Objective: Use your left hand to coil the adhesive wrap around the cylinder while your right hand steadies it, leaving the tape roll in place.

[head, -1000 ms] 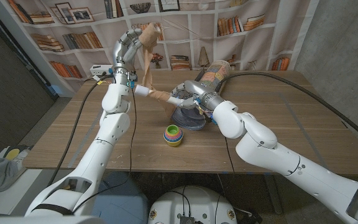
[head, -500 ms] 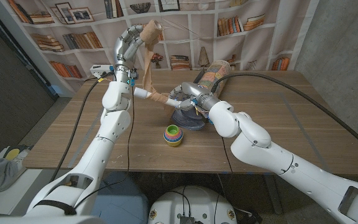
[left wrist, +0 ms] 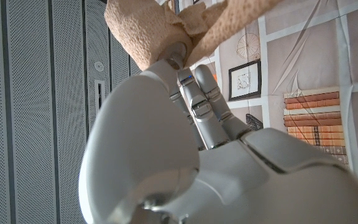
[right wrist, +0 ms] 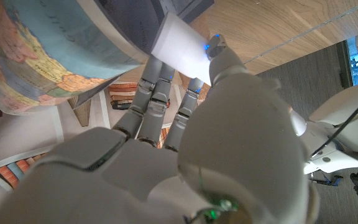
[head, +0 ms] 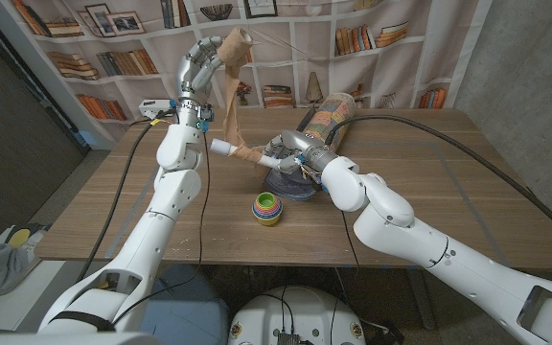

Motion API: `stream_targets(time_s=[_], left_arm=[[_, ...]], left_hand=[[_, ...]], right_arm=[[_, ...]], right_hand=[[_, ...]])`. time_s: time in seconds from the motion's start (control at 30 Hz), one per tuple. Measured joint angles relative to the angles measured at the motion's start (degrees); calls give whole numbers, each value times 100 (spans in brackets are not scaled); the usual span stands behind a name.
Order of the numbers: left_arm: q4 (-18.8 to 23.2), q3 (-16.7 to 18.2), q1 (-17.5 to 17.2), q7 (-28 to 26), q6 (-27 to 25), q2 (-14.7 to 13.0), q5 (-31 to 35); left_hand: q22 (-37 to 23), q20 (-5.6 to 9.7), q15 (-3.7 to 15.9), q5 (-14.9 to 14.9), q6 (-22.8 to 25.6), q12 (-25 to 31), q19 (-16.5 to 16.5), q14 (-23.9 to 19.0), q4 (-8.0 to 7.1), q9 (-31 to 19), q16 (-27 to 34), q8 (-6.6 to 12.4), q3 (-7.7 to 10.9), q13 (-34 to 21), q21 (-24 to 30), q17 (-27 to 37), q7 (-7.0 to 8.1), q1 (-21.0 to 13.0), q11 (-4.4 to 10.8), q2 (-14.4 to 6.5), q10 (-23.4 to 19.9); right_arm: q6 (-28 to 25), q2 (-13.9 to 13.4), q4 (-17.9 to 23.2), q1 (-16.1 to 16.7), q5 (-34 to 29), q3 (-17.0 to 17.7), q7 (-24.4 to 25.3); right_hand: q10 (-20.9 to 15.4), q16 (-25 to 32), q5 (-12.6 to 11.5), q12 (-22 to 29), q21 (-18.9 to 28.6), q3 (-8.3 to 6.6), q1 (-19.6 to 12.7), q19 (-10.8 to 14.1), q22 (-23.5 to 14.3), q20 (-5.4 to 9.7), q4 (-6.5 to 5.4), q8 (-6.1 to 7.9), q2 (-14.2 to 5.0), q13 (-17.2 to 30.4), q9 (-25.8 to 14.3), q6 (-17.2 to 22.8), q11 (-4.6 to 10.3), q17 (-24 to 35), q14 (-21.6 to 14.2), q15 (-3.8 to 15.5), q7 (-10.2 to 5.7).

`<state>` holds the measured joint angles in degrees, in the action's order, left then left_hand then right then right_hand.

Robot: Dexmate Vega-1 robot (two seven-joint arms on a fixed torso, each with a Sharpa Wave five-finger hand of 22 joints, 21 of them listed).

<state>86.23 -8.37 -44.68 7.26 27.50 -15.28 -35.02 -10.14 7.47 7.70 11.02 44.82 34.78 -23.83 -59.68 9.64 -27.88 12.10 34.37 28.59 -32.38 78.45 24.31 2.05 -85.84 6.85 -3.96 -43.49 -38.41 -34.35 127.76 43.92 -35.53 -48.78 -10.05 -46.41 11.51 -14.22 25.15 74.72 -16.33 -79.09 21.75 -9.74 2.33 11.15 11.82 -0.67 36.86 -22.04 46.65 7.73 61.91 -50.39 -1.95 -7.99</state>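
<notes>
In the head view, your left hand (head: 199, 65) is raised in the upper left of the frame, its fingers (head: 210, 57) closed around the tan roll of adhesive wrap (head: 238, 43). From the roll a tan strip of wrap (head: 228, 96) hangs down to the white cylinder (head: 230, 148), which lies tilted above the wooden tabletop (head: 429, 192) at centre frame, with tan wrap already wound on its middle part. Your right hand (head: 290, 149) grips the cylinder's right end, just above a dark blue round base (head: 290, 182). A patterned long tube (head: 329, 115) lies on the tabletop behind your right hand, toward the upper centre. A stack of nested coloured cups (head: 267, 206), green, yellow and red rims one inside another, stands below centre; what is in the innermost one you cannot tell.

In the left wrist view, your left hand (left wrist: 185, 155) takes up the lower part, and its fingers (left wrist: 207, 106) reach up to the tan roll (left wrist: 145, 31) at the top and hold it.

In the right wrist view, your right hand (right wrist: 185, 143) has its fingers (right wrist: 157, 99) curled around the white cylinder (right wrist: 179, 46), with the map-printed tube (right wrist: 48, 50) in the upper left and the tabletop (right wrist: 278, 31) in the upper right.
</notes>
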Motion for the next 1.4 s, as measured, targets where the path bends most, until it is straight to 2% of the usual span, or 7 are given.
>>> stream_targets(time_s=[0.1, 0.8, 1.4], left_arm=[[0, 5, 0, 23, -22, 0, -24], [-34, 115, 53, 245, -247, 55, -273], [410, 183, -266, 408, -458, -51, -506]], left_hand=[[0, 0, 0, 0, 0, 0, 0, 0, 0, 0, -8, 0, 0, -9, 0, -1, 0, 0, 0, 0, 0], [-1, 0, 0, -1, 0, 0, 0, 0, 0, -1, -12, 33, 0, -1, 0, -30, 0, -23, 0, -5, 0], [-1, 0, 0, -6, 0, 0, 0, 0, 0, 27, 6, 46, 0, -2, 0, -27, 0, -22, 0, -4, 0]], right_arm=[[-38, 17, -53, -36, 7, 0, -32], [-358, 151, -383, -288, 24, -117, -234], [-336, 147, -456, -251, 400, 52, -177]], right_hand=[[0, -3, 4, -12, 0, -61, 0, 0, 0, 0, 61, 0, 0, -1, 0, 0, 0, -1, -16, -16, 0], [0, 45, 15, 10, 0, -61, -9, 0, 0, 0, 61, 0, 6, -17, 0, 0, 0, 5, -21, -19, 0], [-3, 16, -1, -2, 0, -61, -9, 0, 0, 0, 61, 0, 6, -12, 0, 0, -3, 2, -11, -9, 0]])
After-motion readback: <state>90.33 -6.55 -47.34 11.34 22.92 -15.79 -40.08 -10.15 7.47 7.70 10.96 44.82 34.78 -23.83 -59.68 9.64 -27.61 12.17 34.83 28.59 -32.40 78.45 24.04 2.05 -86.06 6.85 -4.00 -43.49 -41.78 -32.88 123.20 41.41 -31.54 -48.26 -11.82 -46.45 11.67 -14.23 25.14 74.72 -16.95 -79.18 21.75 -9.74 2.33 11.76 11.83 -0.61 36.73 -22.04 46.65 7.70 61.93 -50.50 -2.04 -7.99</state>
